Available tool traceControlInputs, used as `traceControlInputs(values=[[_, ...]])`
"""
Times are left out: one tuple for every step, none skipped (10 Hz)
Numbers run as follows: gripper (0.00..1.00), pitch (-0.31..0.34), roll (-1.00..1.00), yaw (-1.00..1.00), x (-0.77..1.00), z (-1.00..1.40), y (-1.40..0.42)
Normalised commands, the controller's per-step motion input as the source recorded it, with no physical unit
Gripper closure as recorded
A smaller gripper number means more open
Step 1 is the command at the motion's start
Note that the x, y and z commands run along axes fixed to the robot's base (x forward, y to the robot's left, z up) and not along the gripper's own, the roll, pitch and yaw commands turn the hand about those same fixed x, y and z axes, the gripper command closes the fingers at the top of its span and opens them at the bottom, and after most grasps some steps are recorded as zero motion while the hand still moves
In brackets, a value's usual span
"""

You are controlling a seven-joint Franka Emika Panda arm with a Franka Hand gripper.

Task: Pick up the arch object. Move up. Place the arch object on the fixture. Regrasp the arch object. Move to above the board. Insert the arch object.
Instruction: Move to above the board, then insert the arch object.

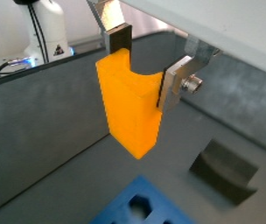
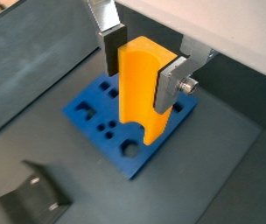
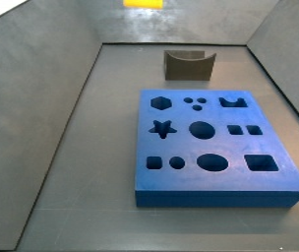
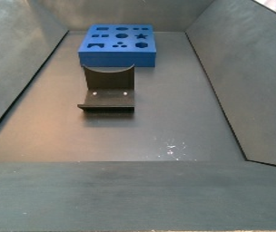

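Observation:
My gripper [image 1: 147, 63] is shut on the arch object [image 1: 129, 105], a bright yellow-orange block. The block hangs down between the silver fingers [image 1: 177, 83], its curved notch up at the pads. Both wrist views show this grip [image 2: 142, 66]. The arch object [image 2: 142, 92] is high above the floor, over the blue board [image 2: 94, 105]. The dark fixture [image 1: 227, 171] stands on the floor, empty, apart from the board [image 1: 136, 210]. In a side view only the arch object's lower tip [image 3: 143, 4] shows at the frame's edge, beyond the fixture [image 3: 188, 64] and board [image 3: 218, 148].
The board [image 4: 119, 45] and fixture [image 4: 108, 91] sit on a dark grey floor [image 4: 141, 136] with sloping grey walls [image 3: 47, 89] all round. Cables and a white device [image 1: 42, 39] lie outside the wall.

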Motion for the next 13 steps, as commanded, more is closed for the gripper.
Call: traceControlInputs(values=[[1.0,-0.019,-0.69,-0.08,-0.06,0.0,0.0],[1.0,-0.023,-0.47,-0.04,-0.05,0.0,0.01],[1.0,-0.017,-0.27,-0.02,-0.04,0.0,0.0],[1.0,-0.007,0.0,0.0,0.0,0.0,0.0],[1.0,-0.041,0.0,0.0,0.02,-0.13,0.0],[1.0,-0.063,0.0,0.0,0.19,-0.2,0.0],[1.0,-0.06,0.0,0.02,0.44,-0.15,0.02],[1.0,-0.267,-0.07,0.28,0.39,-0.15,0.03],[1.0,-0.227,-0.06,0.28,0.59,-0.09,0.0],[1.0,-0.04,0.0,0.18,0.88,-0.04,0.01],[1.0,-0.004,0.0,0.15,0.97,-0.06,0.02],[1.0,0.0,0.02,0.13,1.0,-0.06,0.05],[1.0,0.0,0.05,0.13,1.0,-0.07,0.09]])
